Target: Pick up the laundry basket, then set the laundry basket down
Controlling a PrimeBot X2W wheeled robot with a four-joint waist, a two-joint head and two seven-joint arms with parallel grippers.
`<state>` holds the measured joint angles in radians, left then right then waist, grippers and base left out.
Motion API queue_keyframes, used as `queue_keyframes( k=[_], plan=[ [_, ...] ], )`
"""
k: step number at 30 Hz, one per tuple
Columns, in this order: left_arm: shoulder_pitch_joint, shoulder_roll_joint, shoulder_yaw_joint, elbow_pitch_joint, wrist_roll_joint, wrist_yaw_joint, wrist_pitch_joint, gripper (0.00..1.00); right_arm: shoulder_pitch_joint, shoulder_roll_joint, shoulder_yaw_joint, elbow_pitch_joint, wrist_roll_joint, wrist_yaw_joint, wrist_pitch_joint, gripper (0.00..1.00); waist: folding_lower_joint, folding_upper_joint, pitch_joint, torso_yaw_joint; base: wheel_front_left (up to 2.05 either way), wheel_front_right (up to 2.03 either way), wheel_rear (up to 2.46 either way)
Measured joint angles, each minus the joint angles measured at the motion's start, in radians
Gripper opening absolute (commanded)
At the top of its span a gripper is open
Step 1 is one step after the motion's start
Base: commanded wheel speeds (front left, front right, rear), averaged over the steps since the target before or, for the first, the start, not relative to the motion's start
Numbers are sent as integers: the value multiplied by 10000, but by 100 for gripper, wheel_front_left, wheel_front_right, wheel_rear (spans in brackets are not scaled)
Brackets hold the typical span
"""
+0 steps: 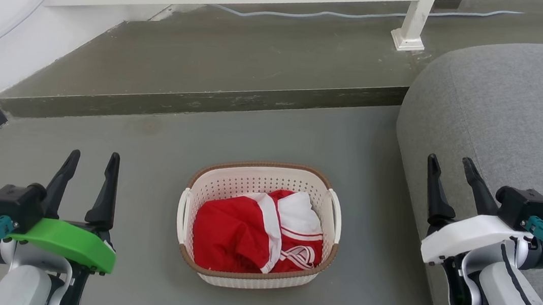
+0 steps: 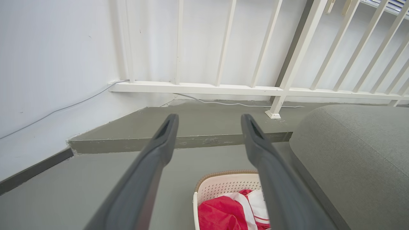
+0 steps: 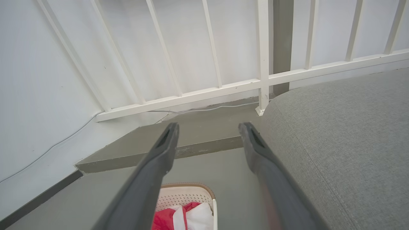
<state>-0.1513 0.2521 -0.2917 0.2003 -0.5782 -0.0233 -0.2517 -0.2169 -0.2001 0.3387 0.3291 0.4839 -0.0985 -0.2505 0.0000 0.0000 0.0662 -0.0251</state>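
My left gripper [image 1: 91, 167] and right gripper [image 1: 450, 178] flank the laundry basket [image 1: 264, 172], jaws apart, ready for its handles.

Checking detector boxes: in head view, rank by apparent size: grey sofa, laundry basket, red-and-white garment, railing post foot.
1. grey sofa
2. laundry basket
3. red-and-white garment, inside it
4. railing post foot, farthest away, so apparent only
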Motion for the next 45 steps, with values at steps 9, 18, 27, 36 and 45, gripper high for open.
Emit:
queue_keyframes(
  k=[9,18,27,36,45],
  plan=[
    [90,-107,121,-12,140,-121,0,100,17,44,-82,-8,-61,0,0,100,0,0,-9,-22,0,0,0],
    [169,-196,217,2,259,-219,0,100,92,113,-142,-8,-100,12,0,100,0,0,-95,-36,0,0,0],
    [485,-502,98,431,259,-263,48,0,681,332,-104,355,-23,13,44,0,0,0,-125,-45,0,0,0],
    [497,-577,349,460,-573,-280,316,0,678,405,-493,351,794,180,253,0,0,0,-176,-17,0,0,0],
    [497,-744,627,472,-1549,-314,616,0,679,495,-825,322,1879,351,598,0,0,0,-218,8,0,0,0]
  ],
)
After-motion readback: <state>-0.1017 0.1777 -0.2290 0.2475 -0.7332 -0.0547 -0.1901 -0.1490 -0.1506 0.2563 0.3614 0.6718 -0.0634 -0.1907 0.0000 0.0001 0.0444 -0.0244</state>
